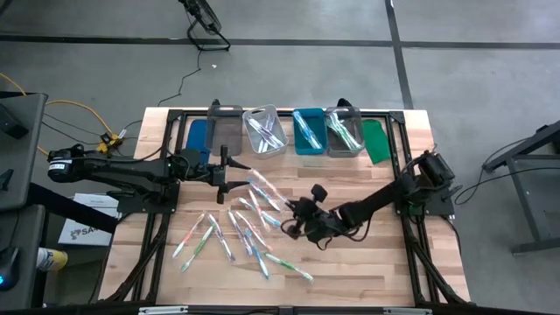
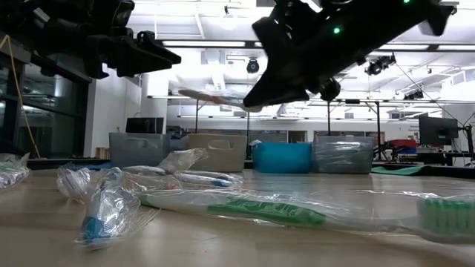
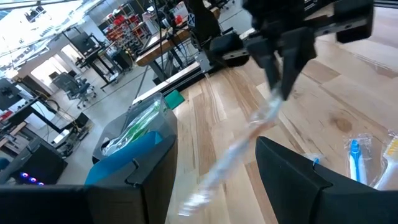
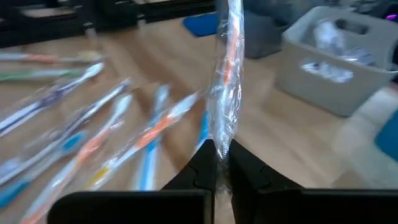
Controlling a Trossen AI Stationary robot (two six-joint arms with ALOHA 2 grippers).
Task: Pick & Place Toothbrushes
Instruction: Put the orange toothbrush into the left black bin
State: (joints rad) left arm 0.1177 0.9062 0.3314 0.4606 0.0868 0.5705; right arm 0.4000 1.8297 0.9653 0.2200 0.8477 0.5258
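While our right end effector is clamped on one wrapped toothbrush above the table, its long axis points toward our left end effector, fingers apart, just beside its far end

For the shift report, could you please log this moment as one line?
right tool: shut on wrapped toothbrush, lifted | left tool: open, facing it | loose toothbrushes: on table
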